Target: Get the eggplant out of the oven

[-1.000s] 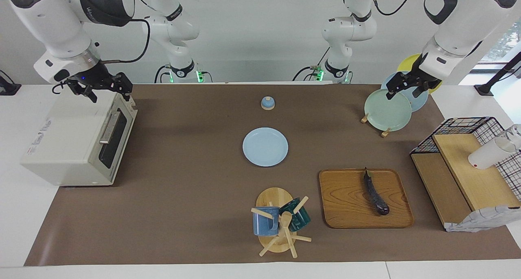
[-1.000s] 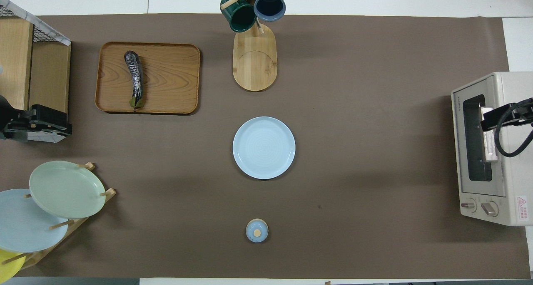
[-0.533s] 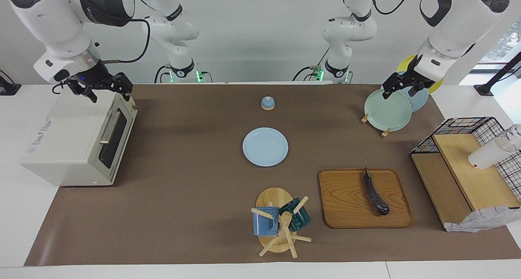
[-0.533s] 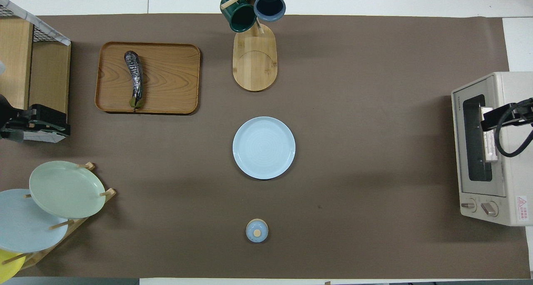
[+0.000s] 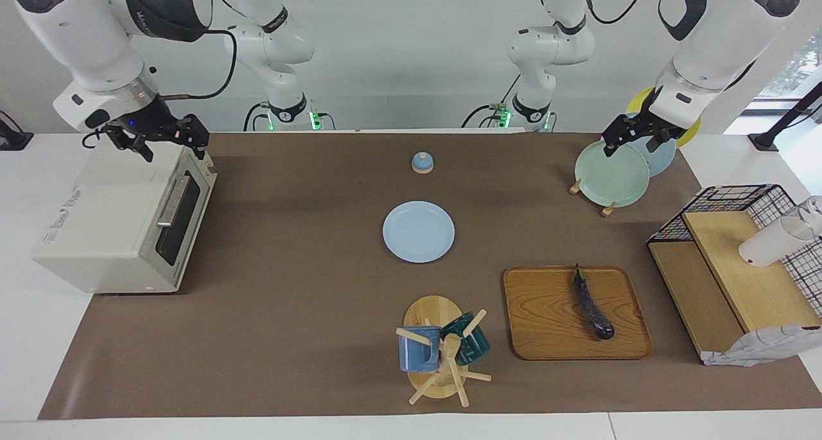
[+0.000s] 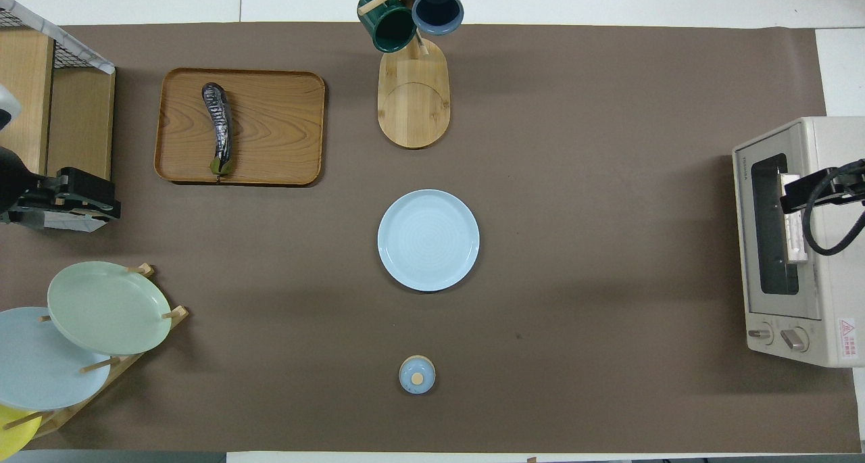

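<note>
The right gripper (image 5: 158, 146) hangs in the air over the top of the oven (image 5: 122, 218), near the door handle, its arm coming down steeply from the right arm's end of the table; its fingers are spread apart and hold nothing. The left gripper (image 5: 634, 139) hangs at the left arm's end, between the plate rack and the wire basket, fingers apart too and empty. Nearest the robots on the brown mat (image 6: 608, 145) sits a small blue lidded jar (image 6: 417, 374), and farther out, in the middle, a pale blue plate (image 6: 428, 240) lies flat with bare mat all round it — a wide open stretch runs from this plate to the oven. The oven stands at the right arm's end with its dark glass door shut and its front turned toward the mat's middle. Farther still from the robots, the eggplant (image 6: 219, 137) lies on a wooden tray (image 6: 277, 128) — out of the oven, well apart from it, toward the left arm's end. Beside the tray, at the mat's edge farthest from the robots, stands a mug stand (image 6: 412, 91) with two mugs. A wire basket with wooden boards (image 5: 732, 266) stands at the left arm's end of the table.
</note>
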`<state>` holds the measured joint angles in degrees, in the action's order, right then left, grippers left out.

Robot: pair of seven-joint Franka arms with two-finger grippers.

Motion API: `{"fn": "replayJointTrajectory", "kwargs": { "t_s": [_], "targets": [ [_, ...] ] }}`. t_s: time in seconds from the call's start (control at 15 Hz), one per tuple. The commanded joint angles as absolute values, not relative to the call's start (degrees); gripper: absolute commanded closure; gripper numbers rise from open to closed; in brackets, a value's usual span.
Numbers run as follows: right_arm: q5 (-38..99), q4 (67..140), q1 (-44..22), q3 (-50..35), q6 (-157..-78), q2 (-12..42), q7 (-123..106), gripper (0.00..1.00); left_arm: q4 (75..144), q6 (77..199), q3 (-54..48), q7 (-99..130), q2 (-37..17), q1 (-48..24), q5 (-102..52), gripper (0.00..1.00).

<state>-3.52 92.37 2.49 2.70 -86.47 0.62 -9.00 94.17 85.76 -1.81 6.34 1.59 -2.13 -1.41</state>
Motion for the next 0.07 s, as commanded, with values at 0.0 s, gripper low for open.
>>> {"fn": "replayJointTrajectory", "kwargs": {
  "t_s": [0.0],
  "targets": [
    [-2.02,93.87,2.37,3.16,-86.66,-0.70,-8.17,0.00,93.16,84.55,-2.11,6.59,1.32,-1.93,-0.44,0.00]
  ]
}}
